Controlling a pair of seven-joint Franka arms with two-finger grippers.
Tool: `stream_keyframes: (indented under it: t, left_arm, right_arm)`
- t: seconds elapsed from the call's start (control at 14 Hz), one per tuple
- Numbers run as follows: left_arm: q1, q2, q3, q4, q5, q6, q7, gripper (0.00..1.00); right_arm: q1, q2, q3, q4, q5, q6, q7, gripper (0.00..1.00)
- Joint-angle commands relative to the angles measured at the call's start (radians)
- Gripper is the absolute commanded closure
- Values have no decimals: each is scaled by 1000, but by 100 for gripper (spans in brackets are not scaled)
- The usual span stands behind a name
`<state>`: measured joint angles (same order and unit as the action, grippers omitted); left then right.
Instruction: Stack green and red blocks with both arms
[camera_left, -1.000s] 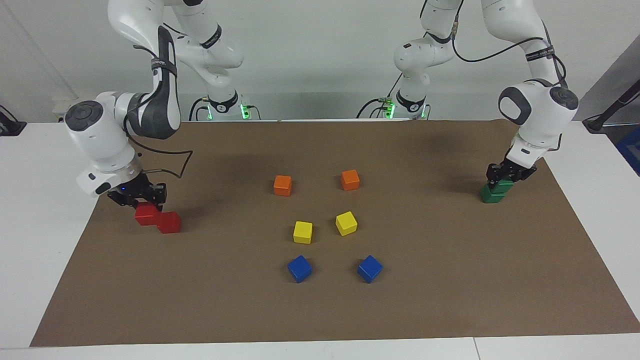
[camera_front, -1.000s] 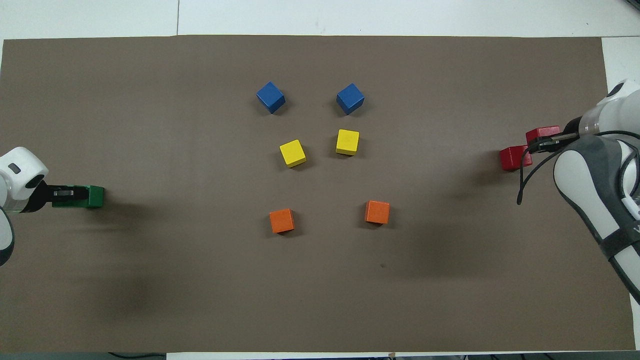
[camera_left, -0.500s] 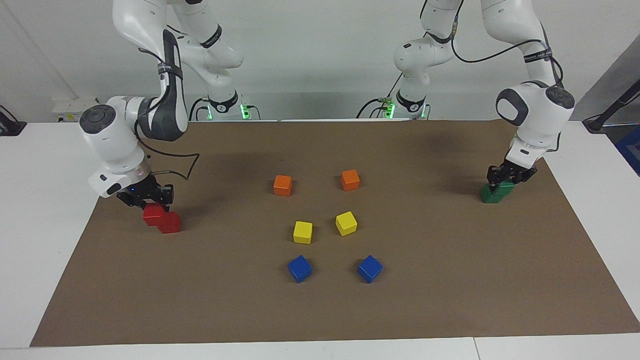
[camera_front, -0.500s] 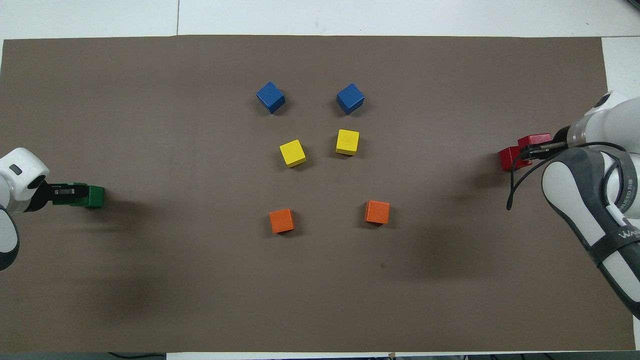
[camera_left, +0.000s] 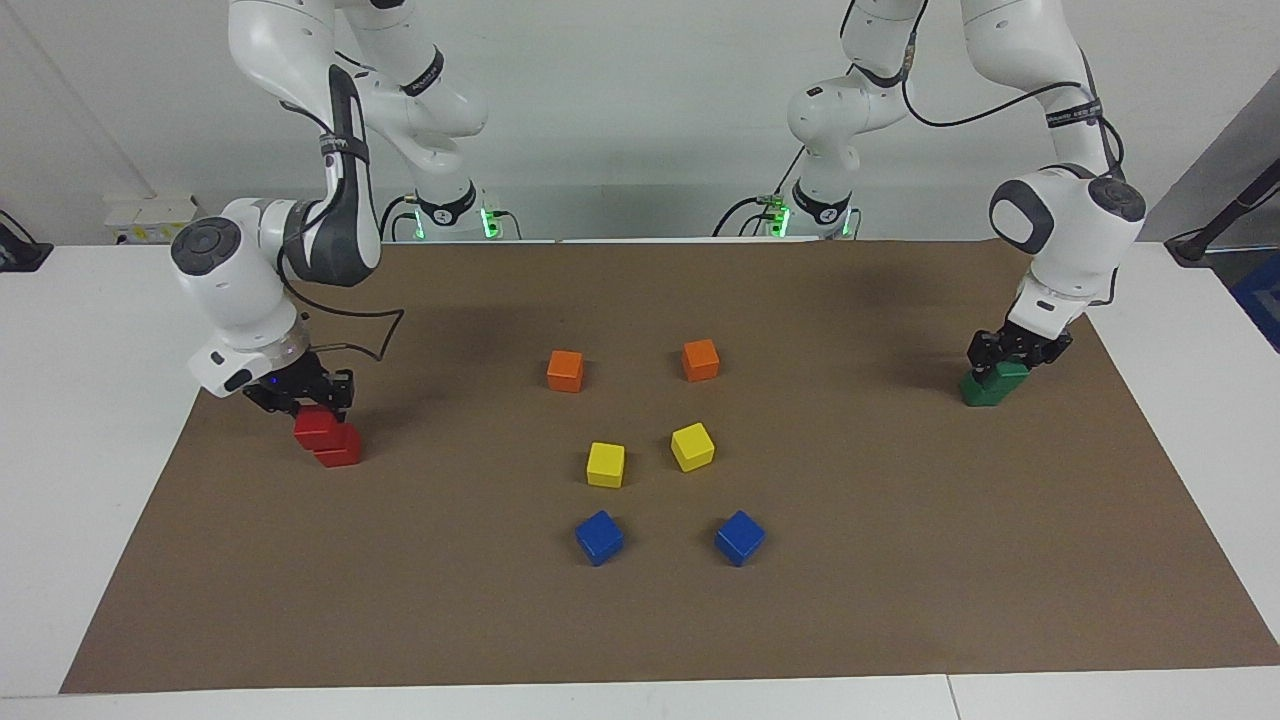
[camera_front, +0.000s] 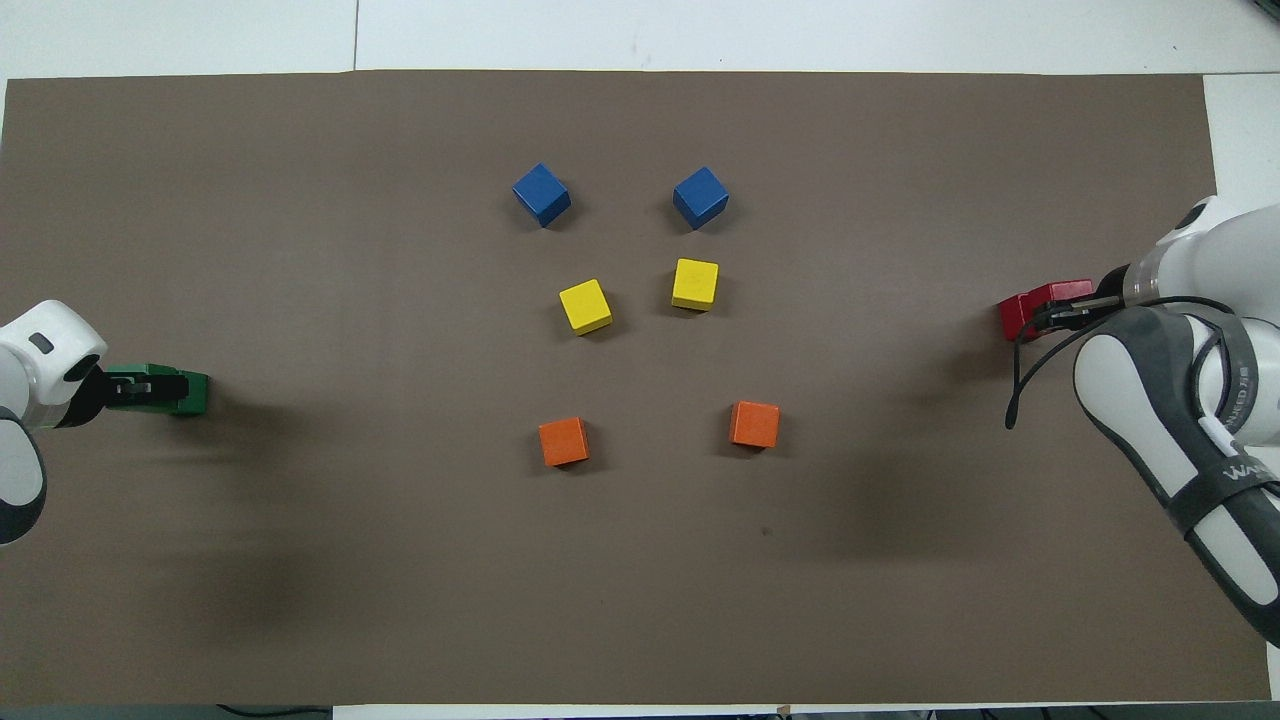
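We read both stacks as nearly made. The right tool (camera_left: 298, 398) clamps a red cube (camera_left: 314, 428) over its twin (camera_left: 340, 450), tabletop (camera_left: 900, 600) at nine o'clock; the left tool (camera_left: 1015, 352) is letting go of a green cube (camera_left: 1003, 374) on the lower green cube (camera_left: 980, 392), at three o'clock.

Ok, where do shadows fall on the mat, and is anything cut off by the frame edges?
Facing view: soft dark patches on the brown mat near the robots' end. Overhead view: broad blurry shadows at the mat's near end; both arms are cropped at the frame edges.
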<state>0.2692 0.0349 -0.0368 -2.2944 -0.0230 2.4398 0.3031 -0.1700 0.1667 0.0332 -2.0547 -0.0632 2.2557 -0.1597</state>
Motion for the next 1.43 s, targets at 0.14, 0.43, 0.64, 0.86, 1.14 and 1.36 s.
stream_keyframes:
  t: [0.14, 0.43, 0.64, 0.86, 1.14, 1.36]
  left_arm:
    - [-2, 3, 2, 84, -8, -122, 18, 0]
    - [-4, 2, -2, 281, -6, -365, 27, 0]
    - [-2, -62, -5, 302, -6, -406, 24, 0]
    - [-11, -128, -14, 326, -8, -435, -1, 0]
    - [-42, -116, -20, 484, -8, -602, -103, 0]
    - [-76, -113, -21, 556, -8, -674, -217, 0]
  right_arm:
    - [-13, -27, 8, -35, -10, 21, 23, 100]
    - [-6, -27, 8, -38, -10, 22, 23, 100]
    - [-3, -27, 8, -38, -10, 22, 23, 100]
    - [-3, -24, 10, -38, -9, 24, 23, 100]
    - [-3, -24, 8, -47, -10, 33, 23, 100]
    - [-3, -26, 8, -59, -10, 58, 22, 100]
